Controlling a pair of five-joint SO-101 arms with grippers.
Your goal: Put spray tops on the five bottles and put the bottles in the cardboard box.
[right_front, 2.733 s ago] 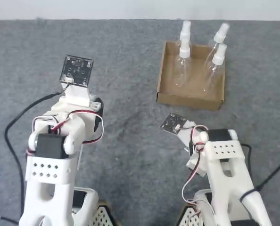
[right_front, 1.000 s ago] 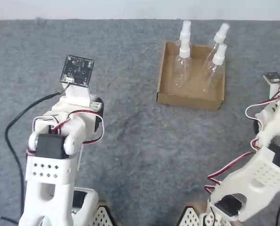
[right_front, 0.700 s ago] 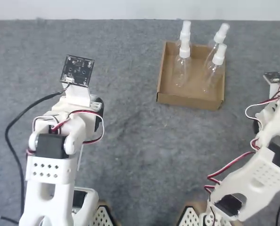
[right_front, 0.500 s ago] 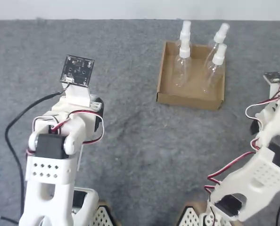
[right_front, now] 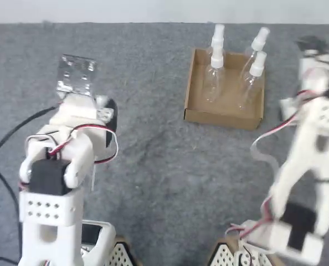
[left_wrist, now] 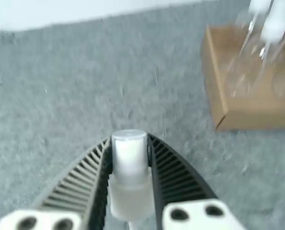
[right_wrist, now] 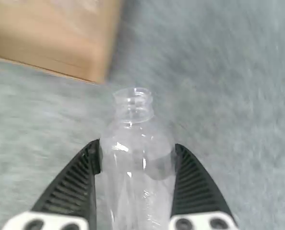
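— Cardboard box (right_front: 223, 117): where is it?
— On the grey mat (right_front: 153, 160), far side, with four capped bottles (right_front: 213, 77) standing inside, their nozzles (right_front: 216, 54) pointing up.
— And the left gripper (left_wrist: 129, 142)?
— Pinching a white spray top (left_wrist: 129, 167), well apart from the box.
— The right gripper (right_wrist: 136, 145)?
— Clamped around a clear, uncapped bottle (right_wrist: 134, 163), neck open, near the box's corner.

Four capped bottles (right_front: 213, 77) in box (right_front: 222, 118); fifth bottle (right_wrist: 135, 160) uncapped; spray top (left_wrist: 129, 167) off.
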